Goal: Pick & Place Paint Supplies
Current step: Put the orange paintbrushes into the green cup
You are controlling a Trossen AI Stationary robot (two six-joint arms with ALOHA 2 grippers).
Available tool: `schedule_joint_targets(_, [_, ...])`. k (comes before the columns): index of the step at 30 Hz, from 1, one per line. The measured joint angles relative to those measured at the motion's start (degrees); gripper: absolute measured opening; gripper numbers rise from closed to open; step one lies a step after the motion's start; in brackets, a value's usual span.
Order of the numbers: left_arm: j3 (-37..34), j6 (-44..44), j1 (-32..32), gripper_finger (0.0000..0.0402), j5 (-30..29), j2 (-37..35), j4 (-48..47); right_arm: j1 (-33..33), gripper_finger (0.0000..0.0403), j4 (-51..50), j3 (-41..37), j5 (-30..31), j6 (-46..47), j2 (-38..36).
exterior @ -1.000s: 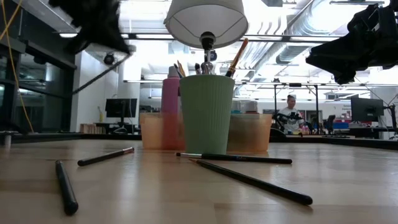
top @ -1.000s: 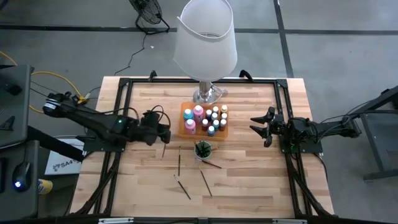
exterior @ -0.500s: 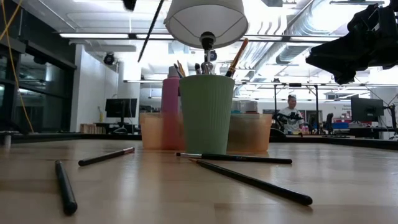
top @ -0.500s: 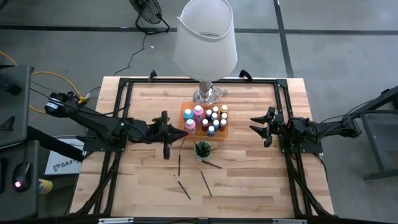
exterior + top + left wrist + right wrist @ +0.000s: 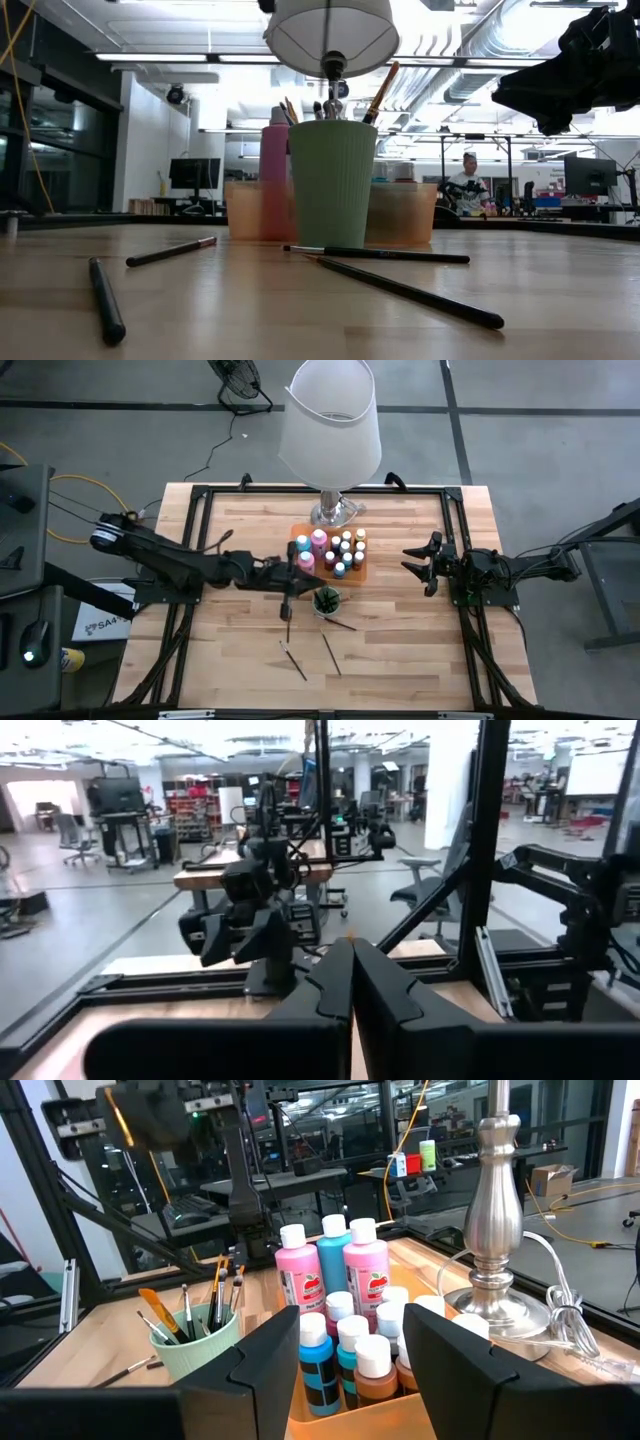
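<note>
Wooden table bears dark-handled brushes — left fingers together, right fingers apart.

The middle of the table is crowded. A tall lamp stands at the far side, its wide shade overhanging the orange tray of bottles just in front of it, so access from straight above is partly blocked there. A green cup of brushes stands just near of the tray. Four loose brushes lie flat on the near middle of the table. The left gripper, closed, is stretched in beside the cup, blocking the left approach. The right gripper, partly open, waits at the right; bare table is left between it and the tray. The near corners are unobstructed.
</note>
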Motion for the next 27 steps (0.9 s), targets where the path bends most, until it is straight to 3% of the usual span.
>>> schedule_joint_targets(10, [-0.23,-1.29,1.16,0.0,2.68,7.34,4.68,0.0,0.0174,0.0,0.0,0.0,0.0,-0.01])
schedule_joint_targets(23, [-6.76,-4.52,1.16,0.0001,-1.29,7.43,4.13,0.0,0.0174,-0.02,0.0,0.01,0.0,-0.02])
schedule_joint_targets(27, [-6.86,-3.85,1.16,0.0027,-1.61,7.43,4.2,0.0,0.0174,-0.02,-0.01,0.0,0.0,-0.01])
